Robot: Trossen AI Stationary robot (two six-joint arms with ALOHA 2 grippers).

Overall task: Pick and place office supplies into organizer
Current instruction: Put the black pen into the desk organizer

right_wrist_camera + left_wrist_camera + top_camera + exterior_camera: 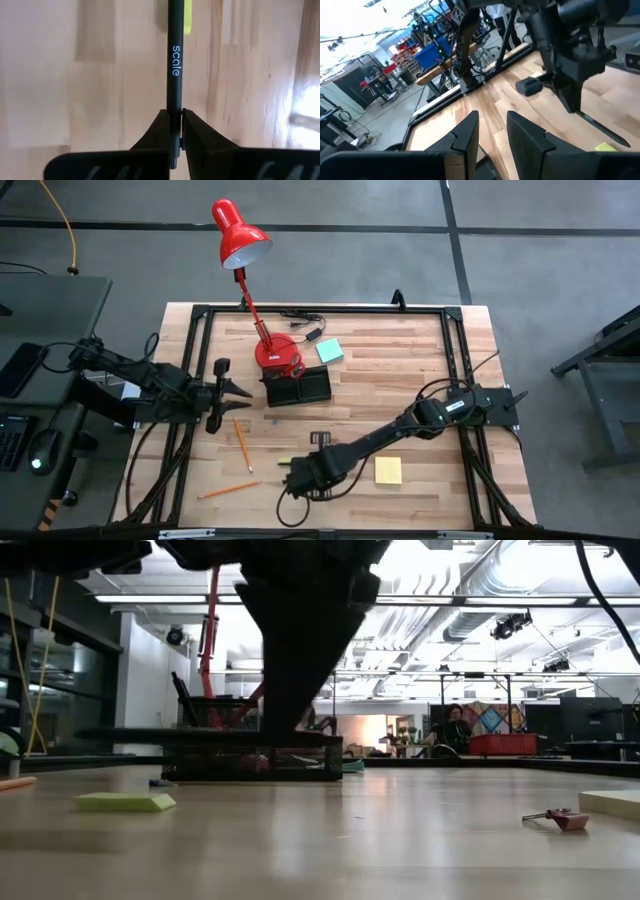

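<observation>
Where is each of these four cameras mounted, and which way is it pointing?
High: overhead, straight down on the table; both arms show.
Low: at tabletop level, looking across at the organizer; an arm hangs in from above.
Left wrist: on the left arm, past its open left gripper toward the other arm.
Right wrist: on the right arm, looking down; right gripper is shut on a pen.
Shared: left wrist and right wrist both show that pen.

Matt black plastic pen (174, 65), pale smooth wood table (400, 380), glossy red lamp (240, 235).
</observation>
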